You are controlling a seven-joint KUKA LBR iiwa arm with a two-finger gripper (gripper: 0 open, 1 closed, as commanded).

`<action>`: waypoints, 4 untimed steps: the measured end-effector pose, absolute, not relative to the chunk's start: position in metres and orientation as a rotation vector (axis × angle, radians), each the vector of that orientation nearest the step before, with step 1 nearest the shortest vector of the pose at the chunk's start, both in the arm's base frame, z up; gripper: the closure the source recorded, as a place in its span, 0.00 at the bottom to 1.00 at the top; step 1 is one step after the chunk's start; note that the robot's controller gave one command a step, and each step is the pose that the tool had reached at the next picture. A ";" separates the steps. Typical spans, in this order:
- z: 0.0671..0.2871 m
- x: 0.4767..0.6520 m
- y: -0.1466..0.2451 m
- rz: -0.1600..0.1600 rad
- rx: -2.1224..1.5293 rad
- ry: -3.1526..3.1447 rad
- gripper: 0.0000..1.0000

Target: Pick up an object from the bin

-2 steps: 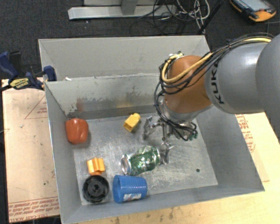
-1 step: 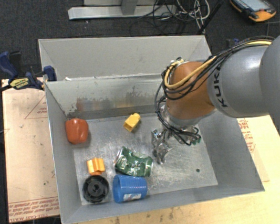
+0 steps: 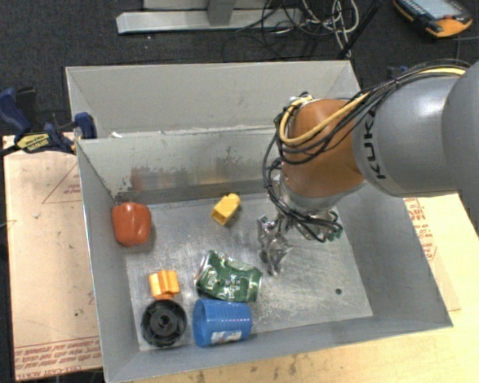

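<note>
The gripper [image 3: 271, 254] hangs low over the bare middle of the bin [image 3: 344, 290], just right of a crumpled green drink can. A blue cup [image 3: 222, 321] lies toward the front-left corner, and a yellow block [image 3: 226, 209] sits near the back wall.

1. A robotics lab is shown.
2. An industrial arm [image 3: 415, 133], lettered KUKA, is set over a grey metal bin [image 3: 215, 70], and cable bundles are run along its wrist.
3. Loose cables [image 3: 337, 12] are left tangled on the dark floor [image 3: 49, 36] beyond the bin.
4. A handheld control unit [image 3: 433, 11] with an orange edge is laid beside them.
5. The flat metal foot of a stand [image 3: 203, 15] is seen there too.
</note>
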State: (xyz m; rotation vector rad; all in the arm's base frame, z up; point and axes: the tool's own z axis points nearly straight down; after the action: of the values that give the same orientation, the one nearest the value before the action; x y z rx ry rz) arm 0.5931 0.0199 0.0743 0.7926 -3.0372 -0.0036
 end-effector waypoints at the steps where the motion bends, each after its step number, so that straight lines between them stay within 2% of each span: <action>1: 0.099 0.578 0.025 -0.002 0.805 -3.035 1.00; 2: 0.108 0.574 0.026 -0.003 0.805 -3.036 1.00; 3: 0.124 0.544 0.059 -0.003 0.621 -3.081 0.00; 4: 0.124 0.544 0.059 -0.002 0.622 -3.081 0.00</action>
State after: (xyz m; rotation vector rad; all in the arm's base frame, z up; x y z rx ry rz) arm 0.5441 0.0592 0.1243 0.6216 -3.0807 -0.0021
